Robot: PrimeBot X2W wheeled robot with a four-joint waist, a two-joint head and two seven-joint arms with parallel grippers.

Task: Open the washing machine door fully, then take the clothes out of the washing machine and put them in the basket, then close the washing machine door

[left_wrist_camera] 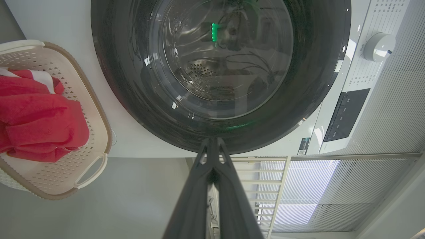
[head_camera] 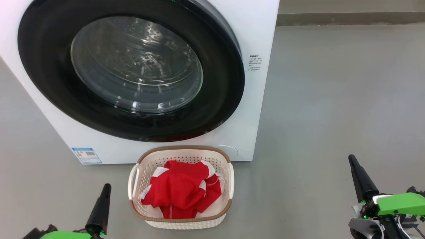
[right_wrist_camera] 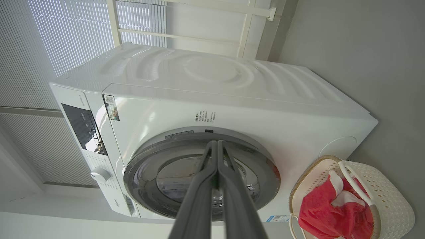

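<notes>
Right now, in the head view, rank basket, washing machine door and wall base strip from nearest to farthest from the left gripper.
1. basket, just right of the left gripper.
2. washing machine door, ahead, above the basket.
3. wall base strip, far top right.

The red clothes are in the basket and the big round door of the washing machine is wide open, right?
Not quite. The red clothes are in the basket, but the washing machine door is not wide open. It is shut, lying flat against the front of the washing machine. The head view shows this, with the basket on the floor just in front of it.
</notes>
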